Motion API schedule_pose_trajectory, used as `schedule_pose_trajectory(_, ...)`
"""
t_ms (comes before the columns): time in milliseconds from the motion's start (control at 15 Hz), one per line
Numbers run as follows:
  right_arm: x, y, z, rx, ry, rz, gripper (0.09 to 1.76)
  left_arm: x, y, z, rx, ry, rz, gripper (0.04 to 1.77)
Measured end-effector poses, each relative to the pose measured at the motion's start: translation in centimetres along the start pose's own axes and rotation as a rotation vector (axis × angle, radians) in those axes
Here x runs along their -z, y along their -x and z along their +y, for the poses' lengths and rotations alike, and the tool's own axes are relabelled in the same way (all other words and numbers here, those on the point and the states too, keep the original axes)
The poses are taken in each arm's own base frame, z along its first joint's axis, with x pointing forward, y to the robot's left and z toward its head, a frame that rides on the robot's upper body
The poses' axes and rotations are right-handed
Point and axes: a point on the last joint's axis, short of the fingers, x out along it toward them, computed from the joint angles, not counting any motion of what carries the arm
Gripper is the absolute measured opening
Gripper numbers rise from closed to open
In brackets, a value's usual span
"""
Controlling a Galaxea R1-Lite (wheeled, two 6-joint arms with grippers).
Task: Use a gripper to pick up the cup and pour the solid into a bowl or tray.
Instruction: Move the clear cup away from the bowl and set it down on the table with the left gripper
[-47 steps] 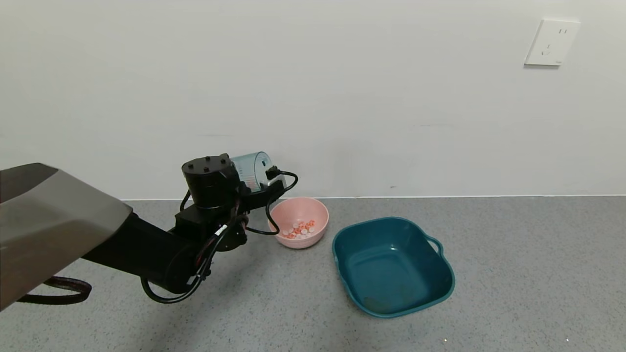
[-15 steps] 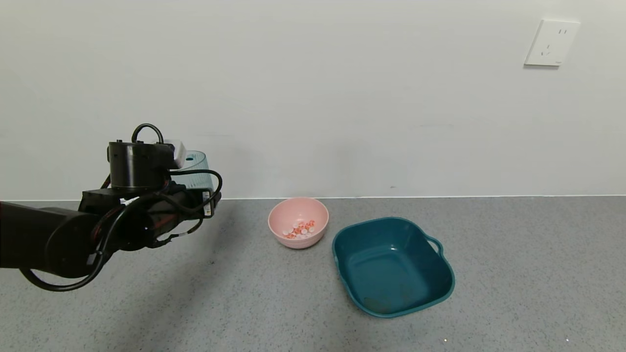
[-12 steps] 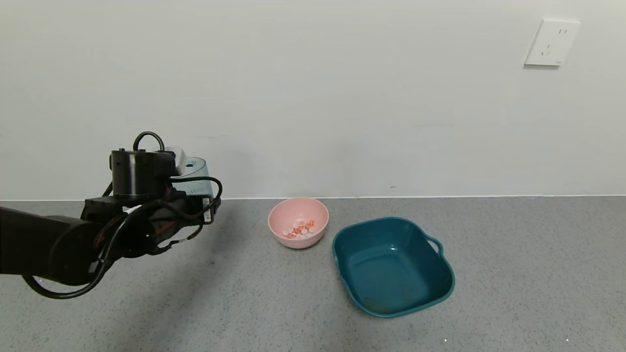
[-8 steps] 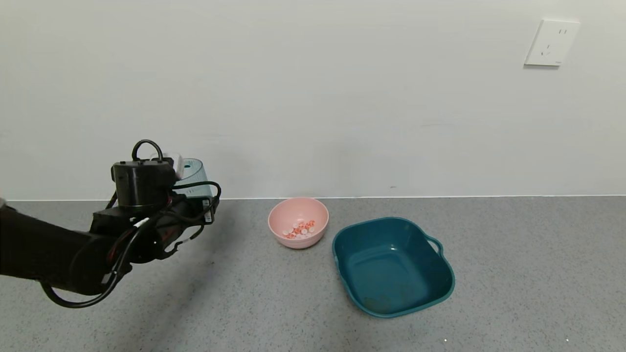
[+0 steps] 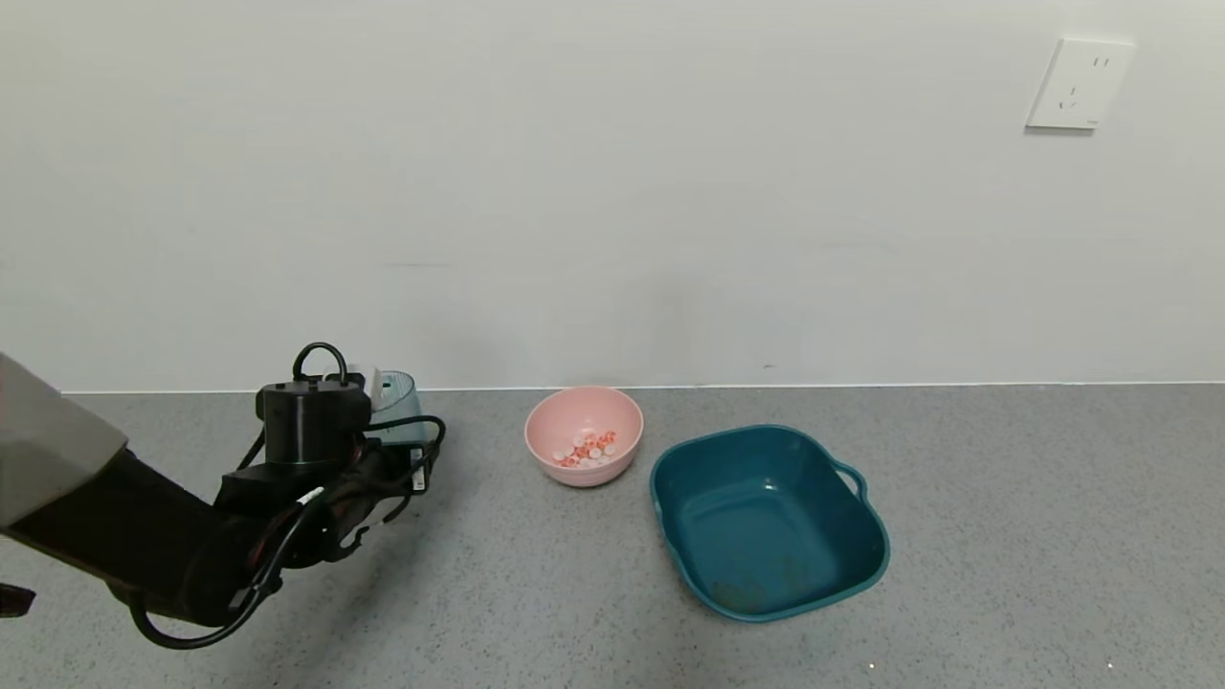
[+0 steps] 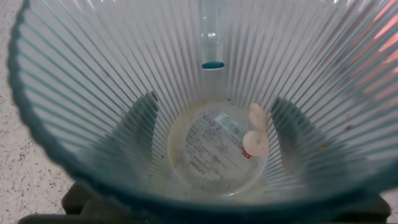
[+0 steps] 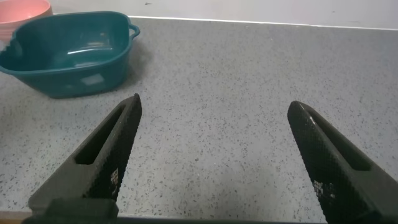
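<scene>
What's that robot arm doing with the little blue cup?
The left pincer is holding the cup upright, low over the grey counter, off to the left of the pink bowl. The little orange and white pieces are lying in the bowl, though a couple are stuck at the bottom of the cup. The teal tray has no pieces in it. The right pincer waits open elsewhere.

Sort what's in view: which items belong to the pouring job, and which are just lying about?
Job: left gripper holding the cup; pink bowl with the orange-red and white pieces.
Lying about: teal tray, wall socket, right gripper open over the table.
</scene>
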Motion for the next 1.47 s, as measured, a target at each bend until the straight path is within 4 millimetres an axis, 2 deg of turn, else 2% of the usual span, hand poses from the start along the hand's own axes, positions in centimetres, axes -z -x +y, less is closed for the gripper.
schedule_pose_trajectory(533, 0.0, 0.0, 0.0, 0.000, 0.000, 0.000, 1.71, 2.8, -0.8, 0.0, -0.001, -0.018, 0.053, 1.29)
schedule_pose_trajectory(1467, 0.0, 0.0, 0.0, 0.000, 0.000, 0.000, 1.71, 5.0, -1.7, -0.3, 0.000, -0.028, 0.074, 1.29)
